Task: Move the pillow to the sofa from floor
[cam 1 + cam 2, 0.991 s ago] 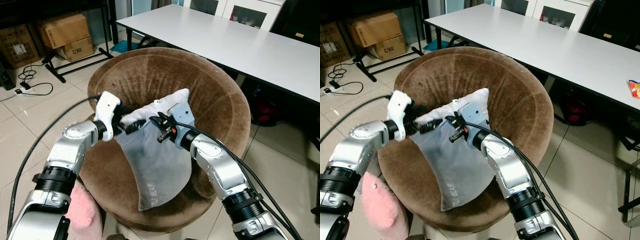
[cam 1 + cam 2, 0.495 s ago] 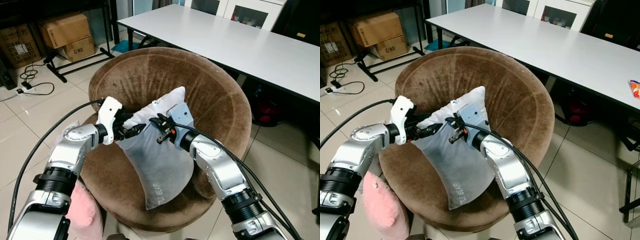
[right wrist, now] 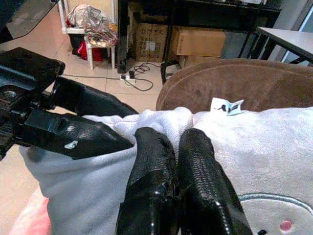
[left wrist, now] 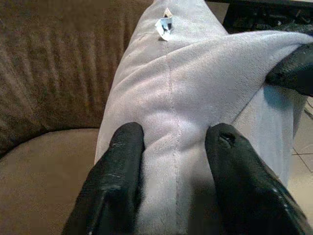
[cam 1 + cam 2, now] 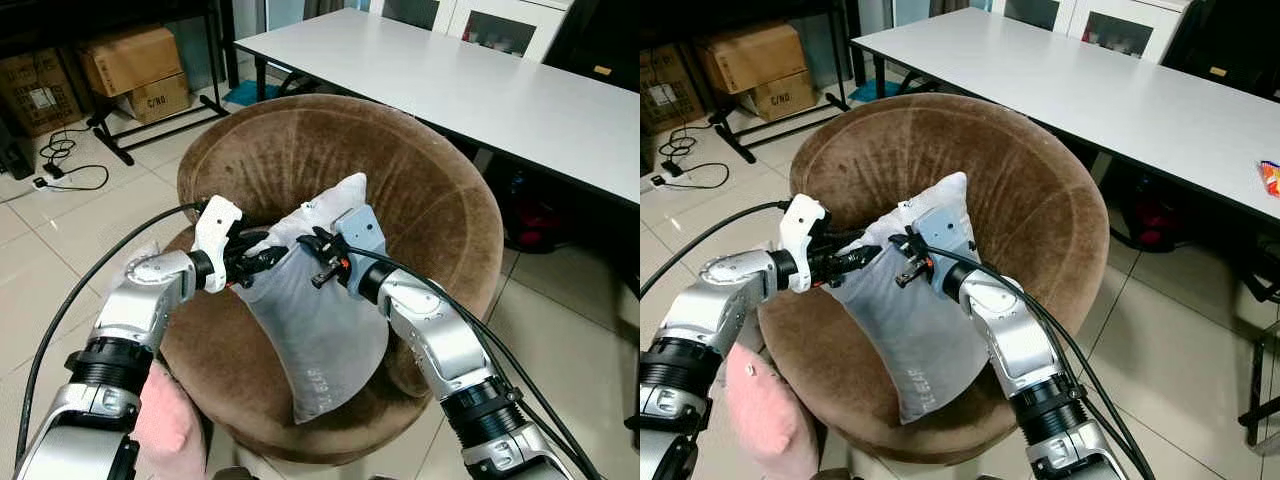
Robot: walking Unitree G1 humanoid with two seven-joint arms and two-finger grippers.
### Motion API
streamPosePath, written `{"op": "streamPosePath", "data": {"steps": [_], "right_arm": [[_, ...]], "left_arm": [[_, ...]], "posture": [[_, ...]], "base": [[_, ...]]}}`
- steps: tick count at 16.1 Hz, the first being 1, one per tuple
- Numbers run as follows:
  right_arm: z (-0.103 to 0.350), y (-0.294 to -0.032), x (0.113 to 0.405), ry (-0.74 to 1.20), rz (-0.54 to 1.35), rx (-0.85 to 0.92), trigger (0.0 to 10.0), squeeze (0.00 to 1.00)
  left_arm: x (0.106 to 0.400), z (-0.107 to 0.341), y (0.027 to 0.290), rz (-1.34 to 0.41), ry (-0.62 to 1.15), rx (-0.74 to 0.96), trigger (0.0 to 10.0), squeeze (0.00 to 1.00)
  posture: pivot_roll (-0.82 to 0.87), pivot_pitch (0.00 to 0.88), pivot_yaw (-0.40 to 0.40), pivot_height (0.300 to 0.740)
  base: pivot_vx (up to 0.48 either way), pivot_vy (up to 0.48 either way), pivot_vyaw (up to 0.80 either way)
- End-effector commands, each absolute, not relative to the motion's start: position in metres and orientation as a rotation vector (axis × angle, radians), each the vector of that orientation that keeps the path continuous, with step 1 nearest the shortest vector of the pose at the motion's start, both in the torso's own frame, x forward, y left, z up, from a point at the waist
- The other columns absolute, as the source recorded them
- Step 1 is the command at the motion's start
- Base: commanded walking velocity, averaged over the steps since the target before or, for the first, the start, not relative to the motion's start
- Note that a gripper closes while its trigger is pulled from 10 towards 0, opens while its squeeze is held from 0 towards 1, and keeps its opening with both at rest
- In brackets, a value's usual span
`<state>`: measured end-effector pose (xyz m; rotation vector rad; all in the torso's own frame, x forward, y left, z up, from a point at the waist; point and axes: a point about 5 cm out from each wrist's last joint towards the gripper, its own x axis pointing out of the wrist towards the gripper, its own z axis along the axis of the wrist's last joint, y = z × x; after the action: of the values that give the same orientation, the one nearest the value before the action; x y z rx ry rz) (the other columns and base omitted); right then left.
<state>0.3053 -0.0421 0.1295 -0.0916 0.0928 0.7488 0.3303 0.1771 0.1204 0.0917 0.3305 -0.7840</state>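
A grey-white pillow (image 5: 322, 320) hangs upright over the seat of a round brown sofa chair (image 5: 290, 150). Its lower corner reaches the seat's front edge. My left gripper (image 5: 264, 257) is open around the pillow's upper left edge. In the left wrist view its fingers (image 4: 122, 156) stand wide apart with the fabric loose between them. My right gripper (image 5: 316, 246) is shut on the top edge just beside it, and its fingers (image 3: 152, 152) clamp the white seam near a small tag (image 3: 226, 105).
A pink pillow (image 5: 760, 415) lies on the tiled floor at the chair's front left, by my left arm. A long white table (image 5: 480, 80) stands behind the chair. Cardboard boxes (image 5: 125, 60), a black rack foot (image 5: 150, 125) and cables (image 5: 60, 165) are at the far left.
The right gripper kept hold of the pillow. Its lower end swung a little to the right and its top shifted slightly left over the seat. The left gripper edged right.
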Motion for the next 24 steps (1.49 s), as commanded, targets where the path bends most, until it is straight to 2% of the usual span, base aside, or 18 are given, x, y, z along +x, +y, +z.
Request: {"op": "streamPosePath", "data": {"steps": [1,8,18,22,24], "right_arm": [[0.150,-0.039,0.310,-0.001,0.756,-0.080,10.0,0.00],[0.150,-0.041,0.311,0.006,0.753,-0.079,10.0,0.00],[0.147,-0.041,0.311,0.016,0.764,-0.076,10.0,0.00],[0.134,-0.037,0.314,0.091,0.791,-0.070,10.0,0.00],[0.125,-0.041,0.320,0.132,0.741,-0.051,10.0,0.00]], "left_arm": [[0.325,0.111,0.176,-0.797,0.378,0.086,0.0,0.00],[0.317,0.099,0.175,-0.787,0.402,0.090,0.0,0.00],[0.317,0.087,0.192,-0.684,0.453,0.163,0.0,0.00],[0.323,0.089,0.210,-0.623,0.434,0.351,0.0,0.00],[0.331,0.098,0.217,-0.591,0.389,0.463,0.0,0.00]], "posture": [[0.00,0.000,-0.045,0.740],[-0.01,0.000,-0.048,0.740],[-0.01,0.000,-0.043,0.740],[-0.01,0.000,-0.039,0.740],[-0.01,0.000,-0.043,0.740]], "base": [[0.000,0.000,0.00],[0.000,0.000,0.00],[0.000,0.000,0.00],[0.000,0.000,0.00],[0.000,0.000,0.00]]}}
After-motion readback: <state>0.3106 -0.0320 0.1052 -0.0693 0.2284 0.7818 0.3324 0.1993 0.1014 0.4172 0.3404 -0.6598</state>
